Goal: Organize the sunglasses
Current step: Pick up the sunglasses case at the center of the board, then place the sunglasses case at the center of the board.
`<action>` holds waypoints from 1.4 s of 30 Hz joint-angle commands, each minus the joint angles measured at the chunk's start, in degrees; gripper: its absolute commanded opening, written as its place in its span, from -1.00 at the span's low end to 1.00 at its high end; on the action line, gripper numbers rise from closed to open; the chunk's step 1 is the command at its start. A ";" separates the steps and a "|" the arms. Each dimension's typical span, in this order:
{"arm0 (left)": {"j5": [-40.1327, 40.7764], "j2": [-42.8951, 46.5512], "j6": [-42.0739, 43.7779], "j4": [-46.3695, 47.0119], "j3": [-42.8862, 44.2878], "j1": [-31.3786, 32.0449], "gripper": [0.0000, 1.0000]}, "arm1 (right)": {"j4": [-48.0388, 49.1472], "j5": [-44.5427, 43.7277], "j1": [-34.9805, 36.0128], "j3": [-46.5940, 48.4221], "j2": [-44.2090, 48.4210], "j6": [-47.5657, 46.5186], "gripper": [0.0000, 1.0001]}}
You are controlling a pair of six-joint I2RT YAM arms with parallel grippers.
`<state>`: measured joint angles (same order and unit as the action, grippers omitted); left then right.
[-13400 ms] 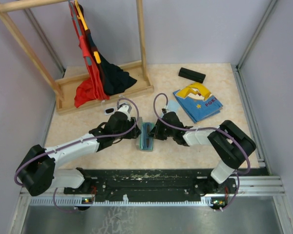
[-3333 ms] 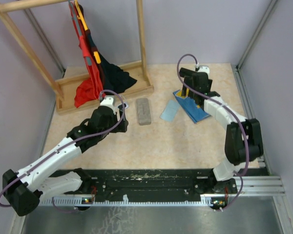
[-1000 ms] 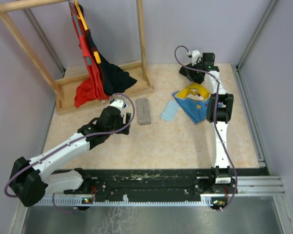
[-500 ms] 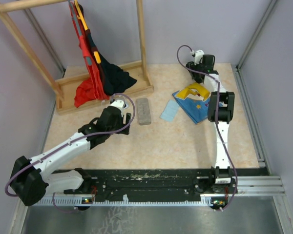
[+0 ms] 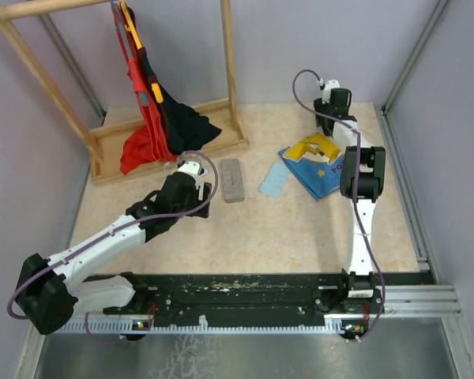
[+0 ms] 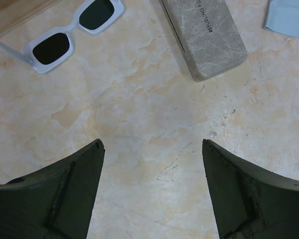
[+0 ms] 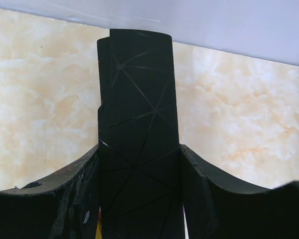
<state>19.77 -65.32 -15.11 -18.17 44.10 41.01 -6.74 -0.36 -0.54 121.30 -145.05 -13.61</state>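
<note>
The white-framed sunglasses with dark lenses lie flat on the table by the wooden rack base, ahead and to the left of my left gripper. That gripper is open above bare table, with nothing between its fingers. A closed grey case lies ahead and to its right, also seen from above as the grey case. My right gripper is at the table's far right near the back wall and is shut on a black oblong case. Seen from above, the right gripper hides that case.
A light-blue cloth lies right of the grey case. A blue and yellow printed item lies beside it, under the outstretched right arm. A wooden rack with red and black garments stands at the back left.
The right gripper has moved over the black case and its jaws have closed onto the case's sides. The left arm has risen a little and shifted, and its gripper has opened wider.
</note>
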 commanded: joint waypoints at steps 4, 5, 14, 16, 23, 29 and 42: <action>0.54 3.06 0.16 0.20 0.80 -0.32 0.70 | 7.54 -3.93 -0.35 -3.39 14.59 4.70 -0.29; 0.49 3.29 0.07 0.16 0.80 -0.32 0.70 | 6.99 -4.16 -0.34 -3.91 15.72 5.23 -0.29; -0.90 6.28 -1.74 -1.72 2.35 -0.50 0.72 | 5.21 -8.83 7.04 -27.12 36.67 12.31 -0.37; -0.89 7.90 -2.24 -1.90 2.24 -0.58 0.72 | 4.51 -11.66 10.18 -34.04 42.09 13.74 -0.37; -2.85 13.38 -7.03 -3.31 0.75 -0.58 0.73 | 1.85 -11.01 20.33 -54.93 59.98 23.33 -0.41; -6.46 15.71 -11.56 -3.11 -3.61 -0.58 0.74 | -1.51 -13.57 32.34 -68.81 69.58 30.01 -0.41; -9.10 18.14 -16.68 -1.31 -9.64 -0.58 0.72 | -7.70 -28.68 53.38 -83.32 75.76 50.51 -0.41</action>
<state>12.34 -48.36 -29.74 -21.04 35.14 40.73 -14.26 -22.17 50.24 38.24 -70.48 28.34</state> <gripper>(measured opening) 0.864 0.548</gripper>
